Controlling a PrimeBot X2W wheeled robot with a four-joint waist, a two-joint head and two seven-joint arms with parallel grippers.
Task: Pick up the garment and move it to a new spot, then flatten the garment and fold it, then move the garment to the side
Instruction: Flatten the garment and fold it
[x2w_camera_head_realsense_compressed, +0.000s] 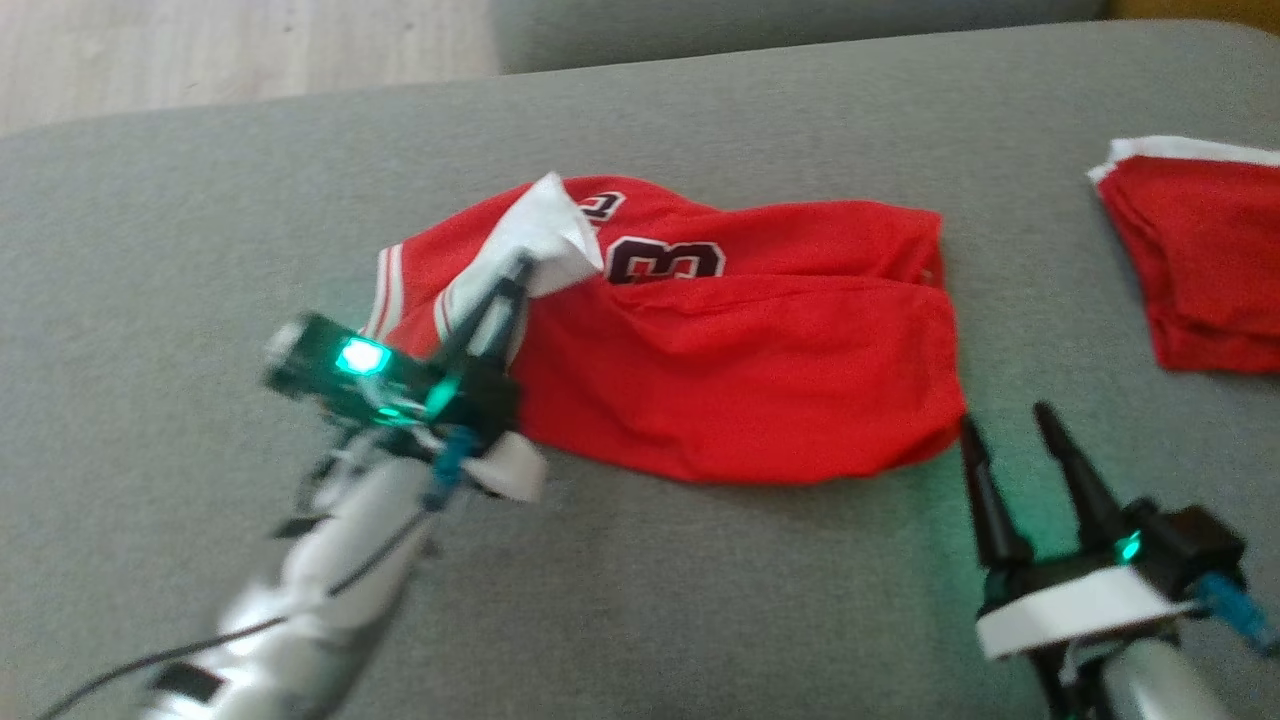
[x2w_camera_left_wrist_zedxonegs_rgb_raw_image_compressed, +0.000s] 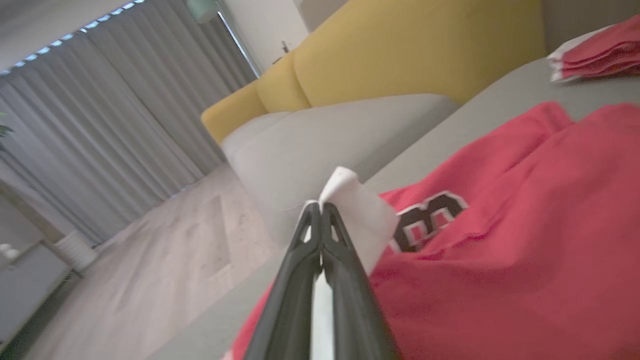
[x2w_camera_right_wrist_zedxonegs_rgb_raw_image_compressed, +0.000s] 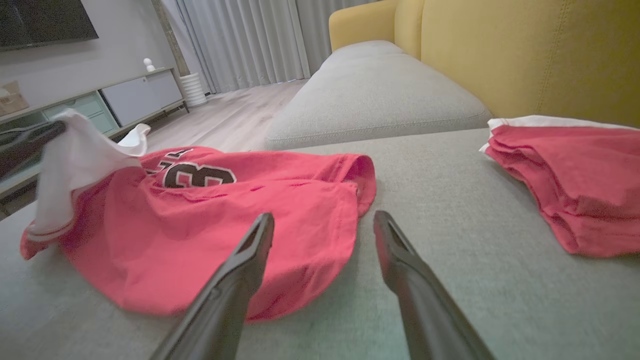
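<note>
Left end effector (x2w_camera_head_realsense_compressed: 520, 270) is clamped tight, both dark fingers pinched on the white flap (x2w_camera_head_realsense_compressed: 550, 225) at the left end of the red garment (x2w_camera_head_realsense_compressed: 740, 380). That flap stands lifted off the grey sofa cushion (x2w_camera_head_realsense_compressed: 700, 600), while the rest of the jersey lies slack on the cushion, with a dark 3 (x2w_camera_head_realsense_compressed: 665, 262) showing just beside the grip.

Here is the relation that matters: the garment's long axis runs left to right across the head view, and the left arm has its left end. The far right end lies free, bunched into 2 loose layers. Right end effector (x2w_camera_head_realsense_compressed: 1005, 418) sits at that end, jaws wide apart and holding nothing, its fingertips just beside the lower right corner of the cloth. From the right wrist view the red fabric lies ahead and to the left of those fingers, with 1 finger over the hem and the other over bare cushion.

Pose: the left forearm reaches in from the lower left, angled up and to the right, fingers pointing into the cloth. The right arm comes up from the lower right, fingers pointing away from the robot.

My read is that the pick-up is under way with 1 corner secured. The right arm is plainly the nearer one for the free end, and a short push forward and left looks enough to reach it. A second red pile (x2w_camera_head_realsense_compressed: 1200, 250) lies well apart on the right, so there is room.
</note>
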